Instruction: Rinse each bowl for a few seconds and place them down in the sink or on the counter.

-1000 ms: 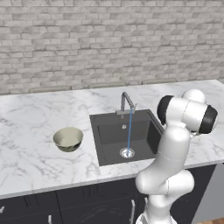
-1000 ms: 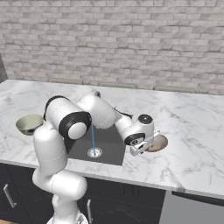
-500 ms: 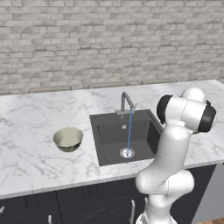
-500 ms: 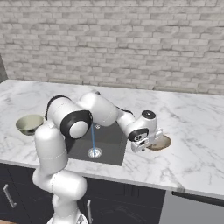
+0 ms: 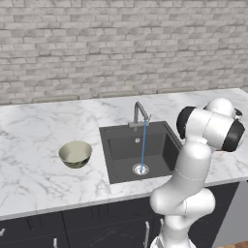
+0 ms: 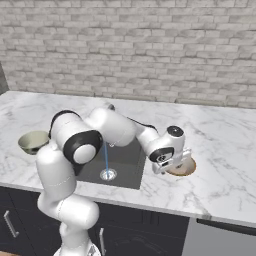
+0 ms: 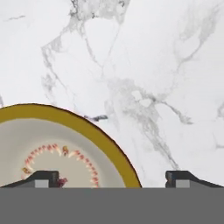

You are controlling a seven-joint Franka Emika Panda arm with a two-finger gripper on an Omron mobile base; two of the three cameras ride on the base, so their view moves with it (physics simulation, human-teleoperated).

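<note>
gripper (image 7: 112, 177) open over tan bowl (image 7: 57, 148) on desk (image 7: 175, 65).
jaws spread wide; bowl at lower left of hand view, green bowl (image 5: 75, 154) far left of sink (image 5: 140, 150).

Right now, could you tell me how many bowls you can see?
2: the greenish-cream bowl stands on the counter left of the sink; the tan bowl sits on the counter right of it, under the open gripper.

A sink (image 5: 121, 141) sits recessed in the bench (image 5: 34, 131), one bowl (image 5: 75, 154) on its left, another bowl (image 6: 183, 168) on its right, under the claw (image 6: 172, 164).
</note>
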